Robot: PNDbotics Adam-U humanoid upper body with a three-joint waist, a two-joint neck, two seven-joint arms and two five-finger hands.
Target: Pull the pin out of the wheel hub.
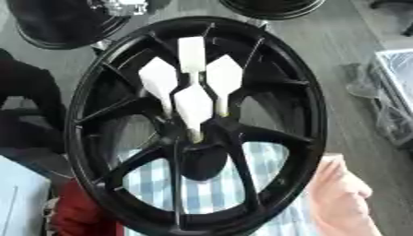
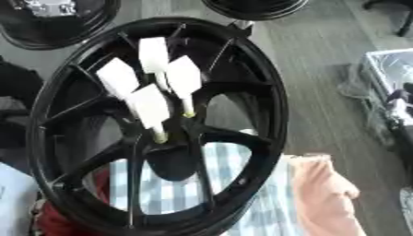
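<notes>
A black wheel hub [image 1: 193, 124] stands upright with four white-flagged pins [image 2: 150, 110] clustered just above its centre; one robot hand is only partly visible at the top left, so reaching and gripping a pin comes next.

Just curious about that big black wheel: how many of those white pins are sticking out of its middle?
4 white pins: top one, left one, right one, lowest one nearest the wheel hub. Others may hide behind these.

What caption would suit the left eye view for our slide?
Four white pins stand in the middle of a black wheel; one robot hand is partly in view at the top left.
</notes>
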